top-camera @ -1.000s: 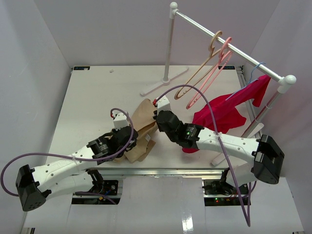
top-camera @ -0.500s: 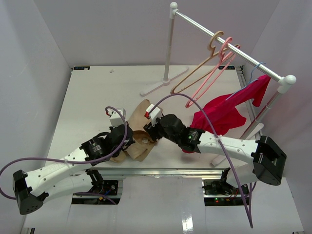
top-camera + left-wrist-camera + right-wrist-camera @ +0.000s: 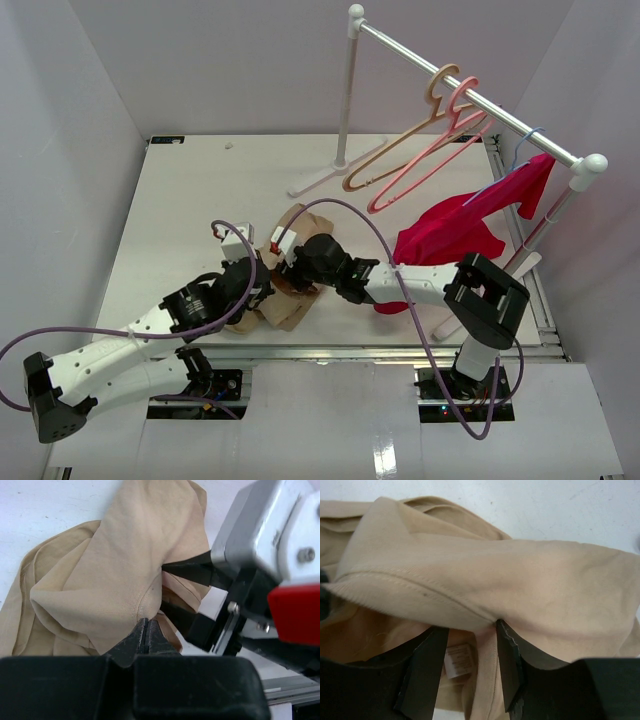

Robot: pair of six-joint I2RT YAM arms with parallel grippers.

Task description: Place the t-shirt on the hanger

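One soft, rumpled tan cloth t-shirt (image 3: 115,570)

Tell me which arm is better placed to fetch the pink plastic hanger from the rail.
Probably right. The left gripper is shut on the tan cloth t-shirt; the right gripper is open, and the thin pink plastic hanger hangs on the white rail on that side.

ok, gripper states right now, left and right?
Left gripper: closed, pinching the t-shirt.
Right gripper: open, fingers straddling a fold of it.
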